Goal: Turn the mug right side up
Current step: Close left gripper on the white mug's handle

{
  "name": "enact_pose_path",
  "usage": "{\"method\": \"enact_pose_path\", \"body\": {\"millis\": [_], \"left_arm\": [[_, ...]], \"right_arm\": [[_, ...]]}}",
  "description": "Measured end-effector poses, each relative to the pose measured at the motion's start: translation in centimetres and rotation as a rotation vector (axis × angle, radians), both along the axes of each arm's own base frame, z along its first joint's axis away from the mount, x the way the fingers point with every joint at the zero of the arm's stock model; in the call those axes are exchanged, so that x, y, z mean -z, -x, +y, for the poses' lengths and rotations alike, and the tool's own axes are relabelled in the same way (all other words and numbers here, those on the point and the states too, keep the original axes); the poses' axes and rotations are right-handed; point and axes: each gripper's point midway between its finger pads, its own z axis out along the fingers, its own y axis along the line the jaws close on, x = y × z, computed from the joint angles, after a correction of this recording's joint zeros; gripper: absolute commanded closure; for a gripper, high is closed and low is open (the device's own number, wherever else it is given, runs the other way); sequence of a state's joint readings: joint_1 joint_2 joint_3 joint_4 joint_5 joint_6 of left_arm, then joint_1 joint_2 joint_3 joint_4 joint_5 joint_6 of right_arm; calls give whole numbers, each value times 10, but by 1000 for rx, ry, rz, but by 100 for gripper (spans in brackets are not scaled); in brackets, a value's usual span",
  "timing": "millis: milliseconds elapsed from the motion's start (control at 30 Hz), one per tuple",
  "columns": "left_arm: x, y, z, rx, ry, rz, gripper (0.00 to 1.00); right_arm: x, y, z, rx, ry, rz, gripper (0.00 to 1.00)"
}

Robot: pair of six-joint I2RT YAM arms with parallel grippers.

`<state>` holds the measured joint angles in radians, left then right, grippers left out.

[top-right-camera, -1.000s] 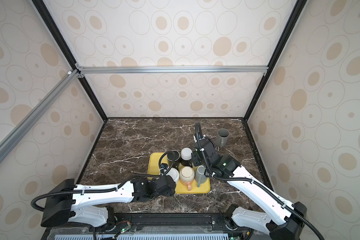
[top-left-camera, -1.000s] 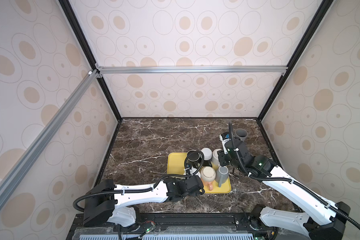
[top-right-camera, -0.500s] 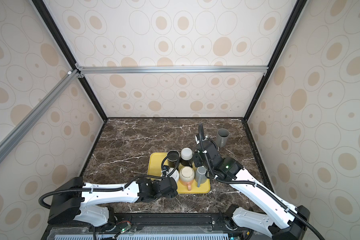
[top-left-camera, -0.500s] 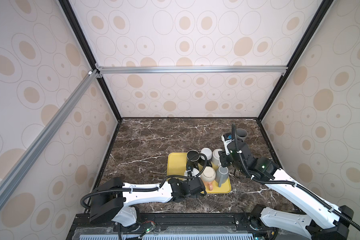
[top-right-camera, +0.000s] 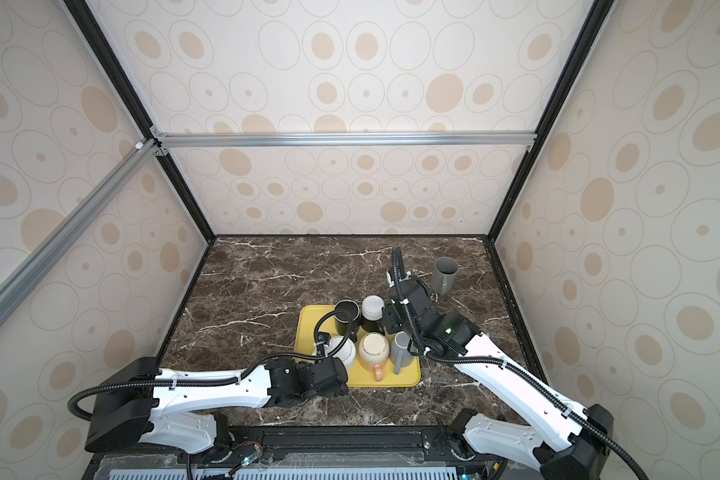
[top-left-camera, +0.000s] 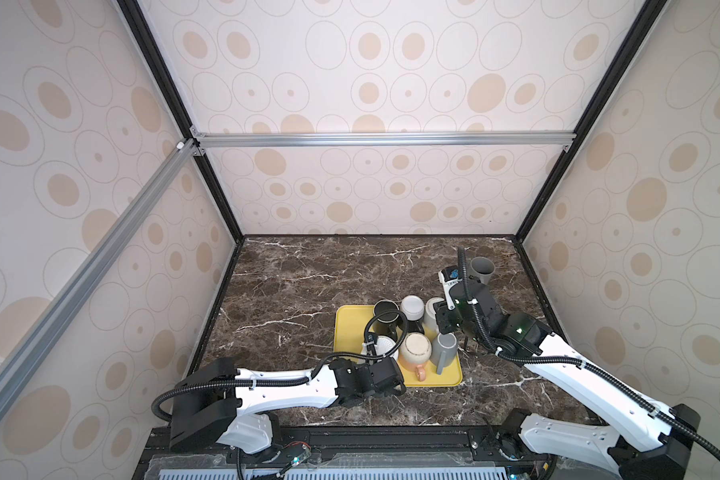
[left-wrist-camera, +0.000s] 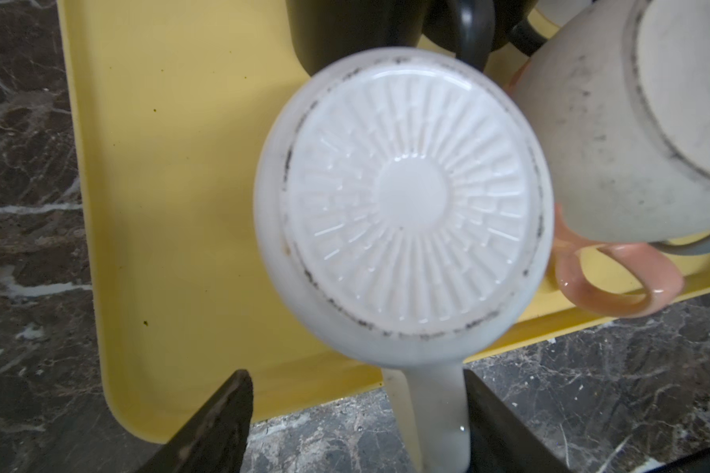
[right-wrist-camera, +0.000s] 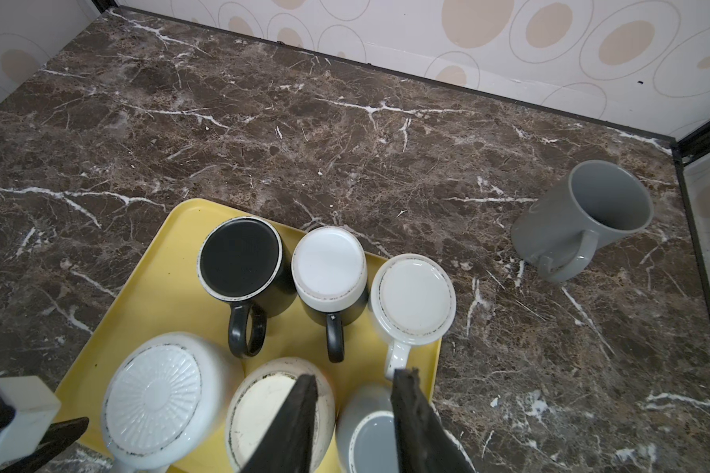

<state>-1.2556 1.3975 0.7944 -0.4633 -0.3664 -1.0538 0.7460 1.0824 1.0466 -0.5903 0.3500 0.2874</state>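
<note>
A white mug (left-wrist-camera: 402,204) with a ribbed base stands upside down at the front left of the yellow tray (left-wrist-camera: 160,204); it shows in both top views (top-left-camera: 385,347) (top-right-camera: 344,351). Its handle (left-wrist-camera: 435,409) sticks out over the tray's front edge. My left gripper (left-wrist-camera: 355,381) is open around that handle, which sits close to one finger with a wide gap to the other. Above the tray's right side, my right gripper (right-wrist-camera: 356,376) hovers open and empty, over a beige mug (right-wrist-camera: 271,409) and a grey mug (right-wrist-camera: 365,434).
More upside-down mugs fill the tray's back row: a black one (right-wrist-camera: 240,262), a dark one with a white base (right-wrist-camera: 328,266) and a white one (right-wrist-camera: 412,297). The beige mug's pink handle (left-wrist-camera: 615,286) lies beside the white mug. A grey mug (right-wrist-camera: 583,217) stands upright at the table's back right.
The left gripper has edged in at the tray's front edge and its jaws have narrowed slightly around the white mug's handle. The right gripper has drifted a little above the tray.
</note>
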Motion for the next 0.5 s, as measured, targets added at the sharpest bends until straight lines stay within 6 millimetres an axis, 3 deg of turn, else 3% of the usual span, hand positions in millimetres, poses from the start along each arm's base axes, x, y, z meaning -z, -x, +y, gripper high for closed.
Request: {"method": "enact_pose_path", "body": {"millis": [500], "left_arm": [[6, -7, -19, 46, -52, -3, 42]], "right_arm": [[12, 4, -3, 1, 5, 11, 66]]}}
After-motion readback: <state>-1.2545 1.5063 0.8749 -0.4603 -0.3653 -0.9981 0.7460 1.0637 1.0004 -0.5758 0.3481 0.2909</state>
